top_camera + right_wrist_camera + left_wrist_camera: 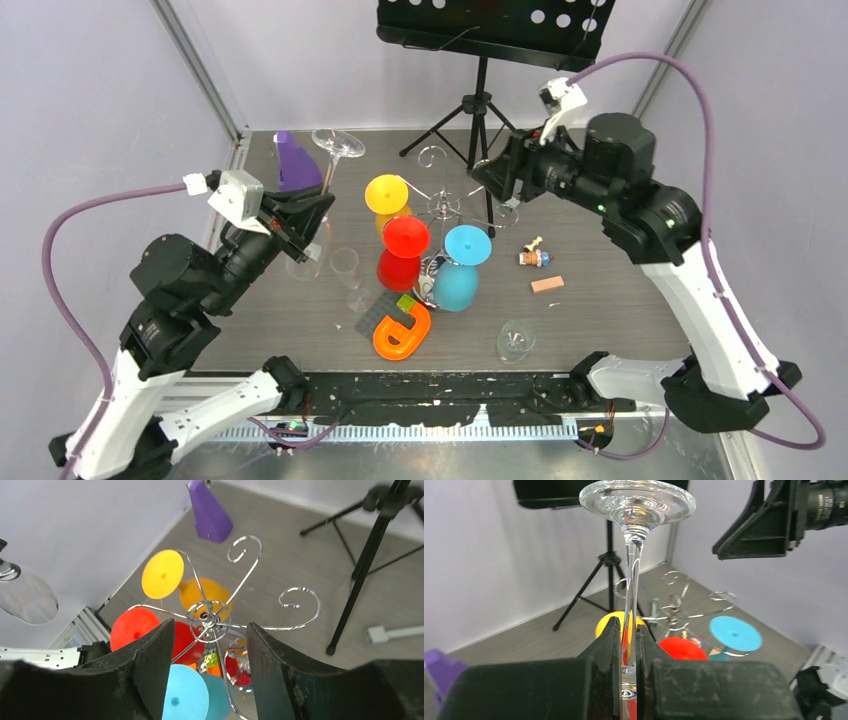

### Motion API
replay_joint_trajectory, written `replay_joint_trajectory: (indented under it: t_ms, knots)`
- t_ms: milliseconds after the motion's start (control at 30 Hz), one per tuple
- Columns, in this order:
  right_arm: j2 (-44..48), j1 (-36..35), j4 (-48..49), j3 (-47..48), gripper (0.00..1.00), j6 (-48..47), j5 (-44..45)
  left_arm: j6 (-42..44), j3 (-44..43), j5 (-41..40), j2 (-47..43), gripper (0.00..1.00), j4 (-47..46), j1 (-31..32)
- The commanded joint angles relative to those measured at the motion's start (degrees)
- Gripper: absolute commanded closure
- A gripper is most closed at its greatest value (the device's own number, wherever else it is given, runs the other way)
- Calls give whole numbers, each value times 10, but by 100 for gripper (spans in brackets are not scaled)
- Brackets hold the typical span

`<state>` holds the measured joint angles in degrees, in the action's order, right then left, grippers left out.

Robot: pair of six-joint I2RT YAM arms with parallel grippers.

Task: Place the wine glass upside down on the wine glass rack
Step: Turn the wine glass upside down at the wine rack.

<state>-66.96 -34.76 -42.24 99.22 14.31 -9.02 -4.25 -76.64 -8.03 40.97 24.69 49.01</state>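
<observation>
The shiny chrome wire rack (443,206) (207,616) is shared by all views: seen from above-behind, roughly level from the left wrist, closely downward from the right.

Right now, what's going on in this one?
The left arm holds a clear wine glass upside down, jaws shut on its stem, foot up. The glass is to the left of the rack and not yet on it. The right arm hovers above and to the right of the rack's hub, jaws open and holding nothing. A yellow glass, a red glass and a blue glass appear to hang foot-up from the rack. Two curled hooks at the back are free.
</observation>
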Motion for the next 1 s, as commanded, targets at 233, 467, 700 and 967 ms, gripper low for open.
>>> replay_joint_trajectory:
  t_ms: [233,467,700,967]
  knots:
    - [-64,-61,-26,43,41,69,48,-25,95,128,-38,100,-149,-182]
    - [-98,-83,-38,55,41,67,74,-52,174,188,-42,100,-275,-288]
    - [-130,-105,-63,80,43,60,117,-45,214,212,-26,100,-367,-316]
    - [-155,-142,-90,97,45,53,199,-32,236,215,-2,100,-412,-316]
